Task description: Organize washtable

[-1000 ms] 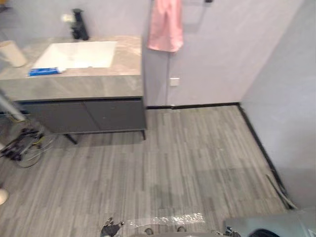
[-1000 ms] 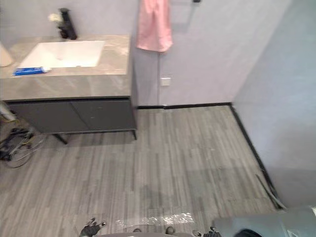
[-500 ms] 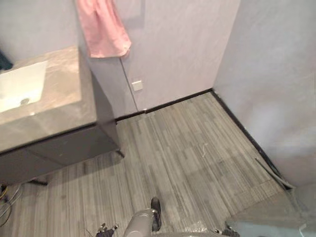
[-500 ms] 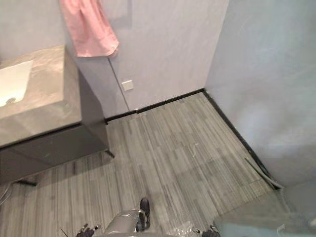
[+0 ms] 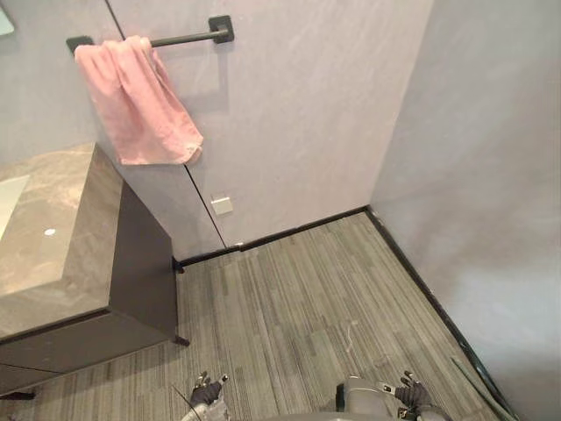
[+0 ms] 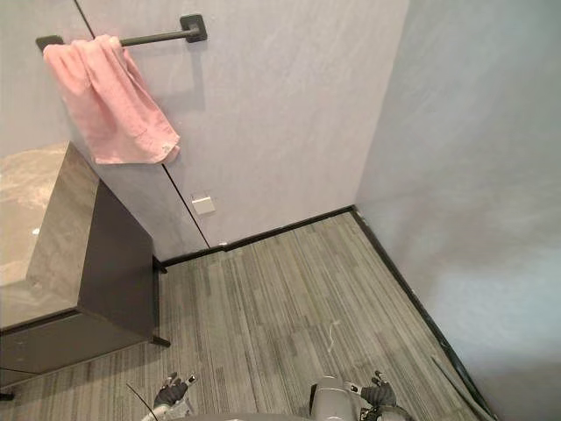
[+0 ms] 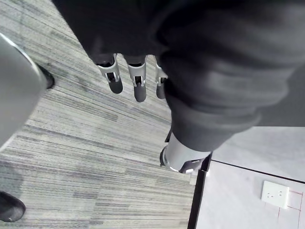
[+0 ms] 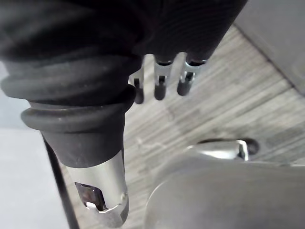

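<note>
The left hand (image 5: 207,390) hangs low over the floor (image 5: 289,307), nearer than the washtable (image 5: 53,254) and well apart from it. In its wrist view the fingers (image 7: 136,83) point straight down, spread a little, with the thumb (image 7: 178,160) off to one side, and nothing lies in them. The right hand (image 5: 412,395) hangs further out to the right of the washtable, at about the same nearness. Its fingers (image 8: 162,81) are likewise straight and loose, its thumb (image 8: 102,191) stands clear of them, and it is empty too.

The floor of grey striped planks runs from under both hands up to the washtable's dark cabinet and on past its right side.

The washtable has a grey marbled top over a dark front and side, and a pale sliver of basin (image 5: 9,197) shows at the top's left end. Its back stands against the wall (image 5: 298,114).

Just right of the washtable, low on that wall, sits a white wall socket (image 5: 222,205), with black skirting (image 5: 280,235) below it. Above the washtable's right end a pink towel (image 5: 140,105) hangs folded over a black towel bar (image 5: 180,38).
</note>
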Controlling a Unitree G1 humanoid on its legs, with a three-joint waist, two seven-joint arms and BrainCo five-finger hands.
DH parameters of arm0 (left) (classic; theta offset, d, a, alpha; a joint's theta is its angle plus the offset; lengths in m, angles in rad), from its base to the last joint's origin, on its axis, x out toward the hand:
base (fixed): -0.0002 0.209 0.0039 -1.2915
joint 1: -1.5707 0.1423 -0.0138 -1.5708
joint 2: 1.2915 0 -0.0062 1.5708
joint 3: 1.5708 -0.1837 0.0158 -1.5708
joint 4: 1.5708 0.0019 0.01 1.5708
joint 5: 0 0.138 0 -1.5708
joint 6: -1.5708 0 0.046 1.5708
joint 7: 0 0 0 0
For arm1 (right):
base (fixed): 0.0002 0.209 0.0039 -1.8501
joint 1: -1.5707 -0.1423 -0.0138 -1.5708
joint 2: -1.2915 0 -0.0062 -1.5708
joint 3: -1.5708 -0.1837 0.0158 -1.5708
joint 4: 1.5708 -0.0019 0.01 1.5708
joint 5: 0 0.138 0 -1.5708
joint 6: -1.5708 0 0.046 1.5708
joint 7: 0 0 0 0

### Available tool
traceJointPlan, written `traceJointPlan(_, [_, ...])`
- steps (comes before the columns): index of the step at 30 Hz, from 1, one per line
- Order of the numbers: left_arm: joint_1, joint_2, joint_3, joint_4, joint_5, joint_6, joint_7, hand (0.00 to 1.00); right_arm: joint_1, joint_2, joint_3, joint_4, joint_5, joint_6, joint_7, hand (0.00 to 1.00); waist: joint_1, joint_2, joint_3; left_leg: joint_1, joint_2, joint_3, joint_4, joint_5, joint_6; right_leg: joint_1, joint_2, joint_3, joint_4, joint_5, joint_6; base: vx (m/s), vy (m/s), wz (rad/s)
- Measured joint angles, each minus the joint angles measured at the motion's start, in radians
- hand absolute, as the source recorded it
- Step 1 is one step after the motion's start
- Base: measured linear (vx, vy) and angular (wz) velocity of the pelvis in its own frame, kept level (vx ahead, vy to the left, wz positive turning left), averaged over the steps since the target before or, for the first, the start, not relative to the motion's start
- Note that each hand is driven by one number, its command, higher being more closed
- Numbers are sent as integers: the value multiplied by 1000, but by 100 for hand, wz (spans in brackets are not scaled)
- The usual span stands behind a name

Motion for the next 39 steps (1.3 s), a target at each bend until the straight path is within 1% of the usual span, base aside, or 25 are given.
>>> traceJointPlan(1, [2, -4, 11, -26, -7, 0, 1, 0, 1, 3, 38, -30, 0, 0, -9, 0, 6, 5, 4, -113, 37, -43, 243, 25, -3, 50, 17, -37, -12, -19, -22, 491, -408, 81])
traceJointPlan(2, [10, -2, 9, -44, -10, 0, 1, 0, 2, 10, 71, -63, 0, 0, -10, 0, 11, 1, 6, -171, 53, -40, 385, 24, -4, 97, 28, -63, -35, -23, -27, 455, -335, 41])
traceJointPlan(3, [19, 11, -16, -67, -13, 0, 4, 0, 3, 22, 103, -112, 1, -4, -14, 0, 12, -14, 11, -220, 52, -19, 471, 22, -1, 162, 29, -85, -78, -27, -34, 374, -247, 43])
traceJointPlan(5, [24, 38, -79, -117, -22, 0, 8, 0, 9, 33, 111, -198, 1, -17, -29, 0, 10, -39, 14, -288, 41, 50, 485, 21, 5, 243, 21, -124, -153, -35, -46, 320, -180, 57])
traceJointPlan(9, [23, 46, -185, -288, -71, -3, 24, 0, 10, 14, 80, -334, 3, -20, -53, 0, 6, -70, 20, -386, -40, 163, 215, 15, 15, 327, -33, -219, -245, -47, -28, 277, 4, 73])
traceJointPlan(10, [21, 48, -189, -366, -72, -5, 32, 0, 9, 1, 62, -395, 7, -22, -61, 0, 5, -75, 22, -391, -73, 180, 51, 20, 7, 343, -51, -248, -267, -50, -21, 238, 81, 69])
traceJointPlan(12, [23, 53, -190, -528, -69, -12, 73, 0, -2, -18, 8, -496, 12, -30, -97, 0, 8, -61, 19, -385, -113, 185, -230, 110, 9, 384, -60, -275, -309, -53, 2, 335, 144, 58])
traceJointPlan(13, [26, 53, -182, -587, -69, -12, 90, 0, -9, -25, -12, -524, 12, -32, -106, 0, 10, -57, 19, -379, -119, 185, -274, 161, 9, 399, -60, -274, -322, -54, 17, 403, 227, 17])
traceJointPlan(14, [29, 54, -161, -700, -48, -20, 119, 0, -11, -20, -28, -591, 11, -39, -120, 0, 23, -55, 12, -360, -144, 187, -286, 256, 38, 423, -75, -256, -335, -51, 40, 442, 269, 9])
traceJointPlan(15, [28, 57, -153, -802, -25, -30, 138, 0, -8, -15, -38, -652, 11, -55, -121, 0, 27, -72, 1, -361, -173, 187, -261, 258, 94, 419, -109, -227, -305, -41, 59, 454, 274, 18])
traceJointPlan(17, [24, 55, -137, -904, 35, -42, 154, 0, -9, -11, -53, -721, 9, -62, -118, 0, 15, -87, -1, -353, -216, 187, -210, 206, 129, 383, -161, -174, -172, -22, 87, 507, 270, 36])
traceJointPlan(18, [11, 52, -118, -962, 82, -41, 161, 0, -26, 2, -56, -748, 7, -64, -118, 0, 6, -100, 5, -315, -255, 190, -190, 157, 146, 319, -203, -114, 28, 33, 98, 730, 383, 32])
traceJointPlan(19, [14, 41, -97, -1040, 178, -37, 218, 0, -45, 29, -43, -748, 1, -67, -118, 0, -1, -98, 14, -199, -291, 187, -212, 98, 168, 208, -245, -35, 335, 191, 6, 699, 353, 14])
traceJointPlan(20, [33, 19, -90, -1104, 226, -37, 258, 0, -46, 44, -10, -748, 1, -70, -118, 0, -2, -81, 22, -112, -291, 183, -236, 77, 179, 155, -223, -13, 453, 151, -6, 668, 313, 9])
traceJointPlan(21, [47, 14, -92, -1144, 275, -37, 292, 0, -38, 48, 20, -749, 1, -70, -115, 0, -5, -60, 18, -63, -281, 182, -259, 75, 182, 126, -192, -9, 458, 120, -4, 486, 201, 19])
traceJointPlan(22, [55, -3, -92, -1196, 320, -39, 326, 0, -36, 61, 46, -760, 1, -70, -114, 0, -14, -44, 17, -11, -273, 179, -290, 75, 182, 90, -152, -27, 405, 90, 9, 492, 150, 37])
traceJointPlan(24, [70, -14, -91, -1263, 362, -39, 369, 0, -28, 102, 69, -828, 1, -70, -114, 0, -18, -45, 18, 59, -274, 175, -344, 70, 172, 34, -107, -42, 265, 53, 39, 408, 59, 31])
traceJointPlan(25, [84, -22, -91, -1291, 399, -37, 404, 0, -20, 116, 87, -877, 2, -86, -114, 0, -20, -46, 16, 80, -266, 175, -352, 54, 146, 25, -72, -59, 108, 55, 42, 515, -34, 38])
traceJointPlan(26, [102, -21, -85, -1317, 453, -25, 465, 0, 0, 120, 124, -922, 4, -103, -115, 0, -21, -89, -4, 104, -280, 171, -340, 23, 104, 31, -28, -63, -184, 188, -7, 593, -80, 46])
traceJointPlan(27, [106, -21, -86, -1315, 473, -5, 496, 0, 15, 111, 141, -927, 9, -101, -115, 0, -18, -82, -2, 120, -267, 148, -323, -4, 89, 58, -18, -71, -210, 226, -35, 580, -97, 42])
traceJointPlan(28, [113, -22, -83, -1327, 503, 5, 510, 0, 36, 102, 144, -937, 9, -98, -115, 0, -16, -71, -9, 129, -238, 144, -312, -4, 87, 91, 3, -84, -251, 227, -39, 358, -83, 18])
traceJointPlan(34, [112, -24, -50, -1404, 578, 29, 533, 0, 75, 104, 152, -964, 11, -99, -92, 0, -18, -43, -9, 153, -193, 159, -285, 9, 66, 168, 55, -88, -335, 218, -52, 239, -65, -9])
traceJointPlan(37, [112, -24, -38, -1412, 573, 30, 509, 0, 91, 100, 169, -983, 33, -99, -72, 0, -18, -30, -17, 105, -183, 158, -137, 14, 60, 225, 54, -70, -394, 219, -53, 141, 2, -12])
traceJointPlan(38, [111, -23, -37, -1412, 569, 31, 498, 0, 90, 103, 172, -983, 38, -99, -72, 0, -18, -35, -15, 78, -180, 158, -90, -4, 63, 236, 42, -68, -408, 220, -51, 59, 49, 1])
traceJointPlan(39, [112, -23, -38, -1412, 569, 31, 491, 0, 88, 108, 175, -983, 43, -99, -72, 0, -14, -41, -15, 47, -163, 162, -68, -34, 94, 241, 28, -66, -417, 222, -50, 22, 47, 10])
